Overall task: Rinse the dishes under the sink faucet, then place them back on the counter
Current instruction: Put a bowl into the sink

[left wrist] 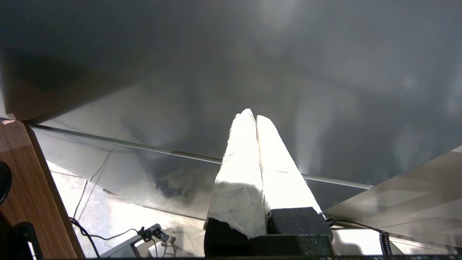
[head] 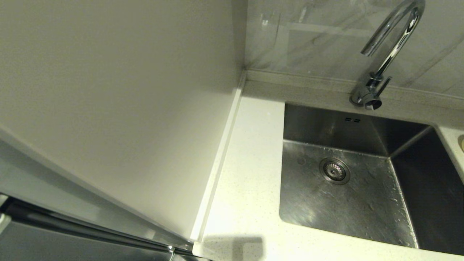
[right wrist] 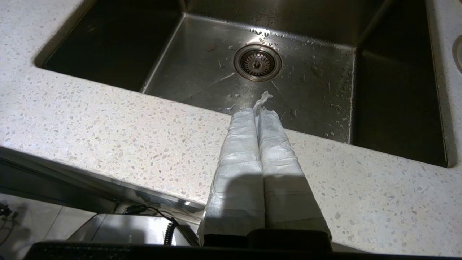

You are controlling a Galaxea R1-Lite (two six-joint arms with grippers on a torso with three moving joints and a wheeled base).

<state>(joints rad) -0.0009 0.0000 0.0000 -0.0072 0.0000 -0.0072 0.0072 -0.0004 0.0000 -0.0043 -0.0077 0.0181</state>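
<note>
The steel sink [head: 362,203] with its round drain strainer [head: 334,170] is sunk into the white speckled counter [head: 246,174]. Behind it rises the chrome gooseneck faucet [head: 393,47]; no water runs from it. No dishes lie in the basin. A pale round sliver [head: 462,143] shows on the counter right of the sink, too cut off to name. Neither gripper shows in the head view. My right gripper [right wrist: 257,112] is shut and empty, over the counter's [right wrist: 108,126] front edge, pointing at the wet sink [right wrist: 202,72]. My left gripper [left wrist: 255,116] is shut and empty, facing a glossy grey panel.
A tall pale side panel [head: 108,90] walls off the counter's left side, with a steel handle bar [head: 90,232] below it. Marbled tiles [head: 319,36] back the faucet. Water drops dot the sink floor. Cables [left wrist: 151,233] lie on the floor under the left arm.
</note>
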